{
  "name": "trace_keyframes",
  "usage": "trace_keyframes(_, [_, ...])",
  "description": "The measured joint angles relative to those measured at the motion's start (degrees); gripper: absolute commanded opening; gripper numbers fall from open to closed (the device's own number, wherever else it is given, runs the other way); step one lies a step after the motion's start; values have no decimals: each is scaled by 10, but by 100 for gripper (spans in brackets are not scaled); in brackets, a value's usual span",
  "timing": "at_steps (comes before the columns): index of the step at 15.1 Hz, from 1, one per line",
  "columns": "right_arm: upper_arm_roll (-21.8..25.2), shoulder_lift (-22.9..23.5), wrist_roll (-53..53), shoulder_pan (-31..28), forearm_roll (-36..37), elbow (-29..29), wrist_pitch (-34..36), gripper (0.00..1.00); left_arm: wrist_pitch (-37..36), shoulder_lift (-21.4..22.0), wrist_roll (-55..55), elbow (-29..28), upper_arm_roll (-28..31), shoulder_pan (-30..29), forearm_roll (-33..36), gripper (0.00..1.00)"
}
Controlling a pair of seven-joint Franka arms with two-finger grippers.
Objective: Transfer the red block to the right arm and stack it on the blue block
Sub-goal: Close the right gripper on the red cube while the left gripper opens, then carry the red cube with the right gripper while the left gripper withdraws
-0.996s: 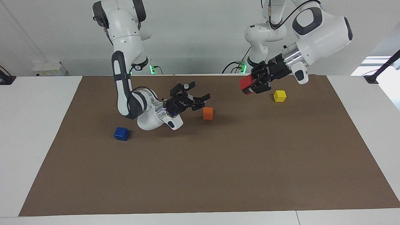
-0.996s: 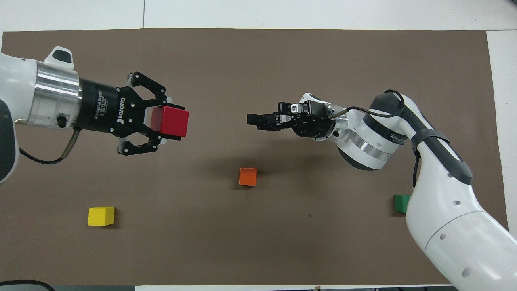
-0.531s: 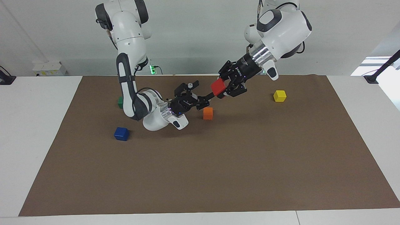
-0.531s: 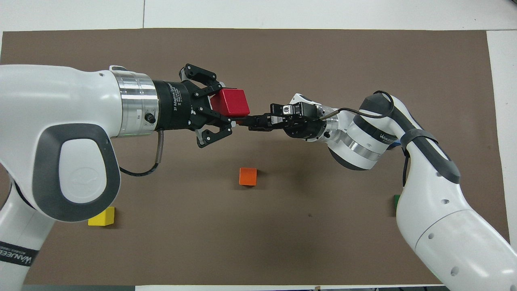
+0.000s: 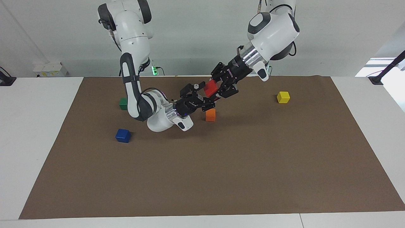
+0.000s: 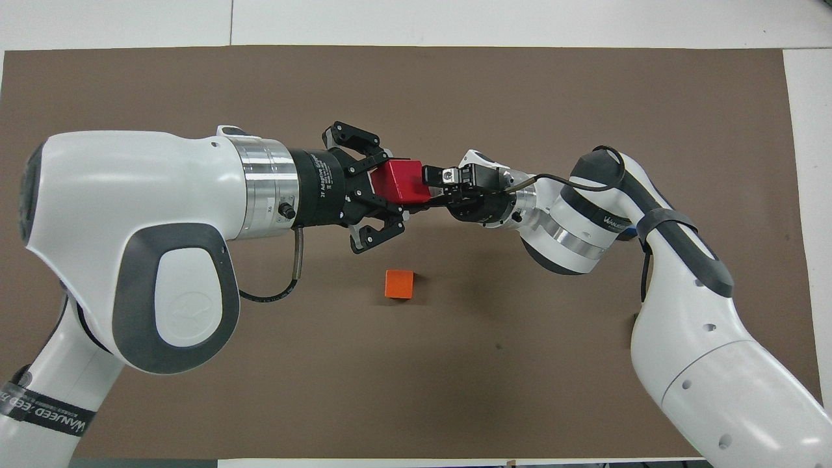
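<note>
My left gripper [image 5: 217, 88] is shut on the red block [image 5: 210, 88] and holds it in the air above the mat, over a spot beside the orange cube. It also shows in the overhead view [image 6: 389, 198] with the red block [image 6: 403, 182]. My right gripper [image 5: 202, 96] is open, with a finger on each side of the red block; whether the fingers touch it does not show. It also shows in the overhead view [image 6: 426, 190]. The blue block [image 5: 122, 135] sits on the mat toward the right arm's end, hidden under the right arm in the overhead view.
An orange cube [image 5: 210, 115] lies on the brown mat [image 5: 221, 177] just below the two grippers, and also shows in the overhead view [image 6: 398, 284]. A yellow cube [image 5: 283, 97] lies toward the left arm's end. A green cube [image 5: 123, 103] lies near the right arm's base.
My left gripper has carried the red block toward the middle of the table. My right gripper has stayed about in place, and its fingers now flank the block.
</note>
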State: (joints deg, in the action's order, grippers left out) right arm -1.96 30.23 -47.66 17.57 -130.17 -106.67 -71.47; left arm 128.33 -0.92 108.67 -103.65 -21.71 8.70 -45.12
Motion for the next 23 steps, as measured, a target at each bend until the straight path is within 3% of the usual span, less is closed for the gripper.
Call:
trace_keyframes(1, [0, 0, -8, 2, -2, 2, -8, 0, 0, 1, -9, -4, -1, 3, 0, 0])
trace_keyframes(11, [0, 0, -27, 7, -4, 8, -29, 0, -1, 5, -34, -13, 5, 6, -3, 0])
trace_keyframes(12, [0, 0, -27, 7, -4, 9, -31, 0, -1, 5, -34, -13, 5, 6, -3, 56])
trace_keyframes(13, [0, -1, -25, 7, -4, 9, -33, 0, -1, 5, -35, -12, 6, 6, -3, 100])
trace_keyframes(19, [1, -30, 31, -10, 1, 17, -105, 0, -3, 24, -35, -10, 10, -11, -3, 100])
trace_keyframes(23, [3, -59, 75, -25, 33, 18, -141, 0, -59, 49, -132, -17, 13, -88, 27, 100])
